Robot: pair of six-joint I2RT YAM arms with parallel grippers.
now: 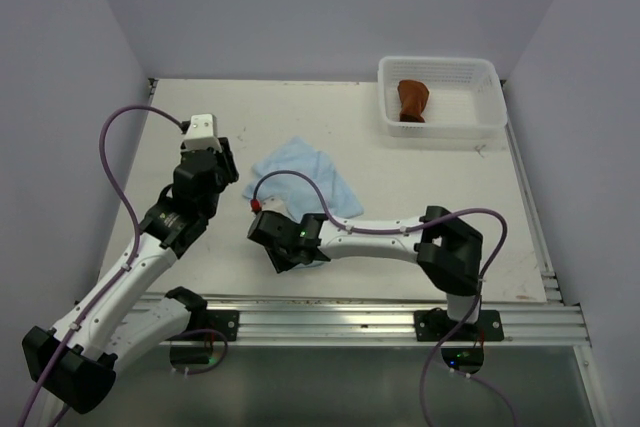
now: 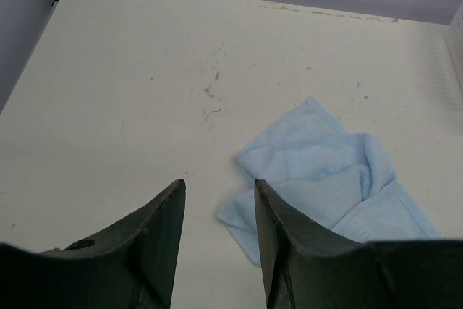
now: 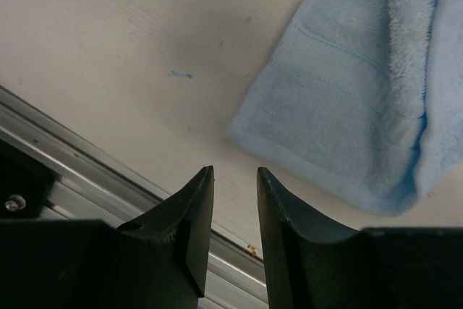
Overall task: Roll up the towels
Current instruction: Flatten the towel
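A light blue towel (image 1: 300, 175) lies crumpled and partly folded on the table's middle; it also shows in the left wrist view (image 2: 325, 171) and the right wrist view (image 3: 347, 92). The rust brown-red towel (image 1: 412, 100) sits rolled inside the white basket (image 1: 440, 130) at the back right. My left gripper (image 2: 219, 182) hovers just left of the blue towel, open and empty. My right gripper (image 3: 235, 170) hangs low near the front rail, beside the towel's near edge, its jaws slightly open with nothing between them.
An aluminium rail (image 1: 380, 312) runs along the table's front edge, right below my right gripper (image 1: 300, 259). Purple cables (image 1: 120, 147) loop over both arms. Walls close in the table on the left, back and right.
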